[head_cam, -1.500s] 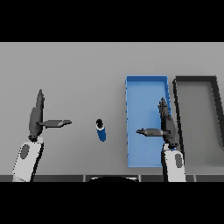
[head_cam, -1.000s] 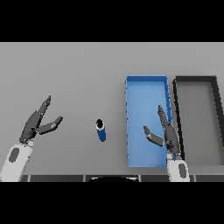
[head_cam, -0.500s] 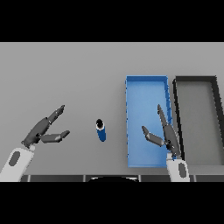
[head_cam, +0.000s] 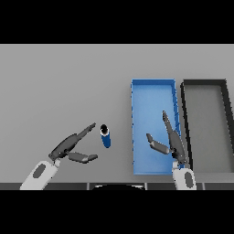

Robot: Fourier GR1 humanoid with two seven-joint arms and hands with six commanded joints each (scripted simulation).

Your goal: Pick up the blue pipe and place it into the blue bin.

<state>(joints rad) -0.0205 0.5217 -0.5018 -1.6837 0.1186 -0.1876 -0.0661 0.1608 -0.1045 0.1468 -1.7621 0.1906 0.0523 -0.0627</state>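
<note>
Head view: blue pipe (head_cam: 105, 136) stands upright just right of left hand (head_cam: 72, 145), fingers spread, nothing grasped; nearer than right hand (head_cam: 168, 139).

— What carries everything here?

— A grey table (head_cam: 59, 82), plain and flat.

— And what lies on it?

— A small blue pipe (head_cam: 105, 135) near the middle. To the right of it is a blue bin (head_cam: 153, 170), and just beside that, on its right, a black bin (head_cam: 204, 82). The pipe is apart from both bins.
</note>
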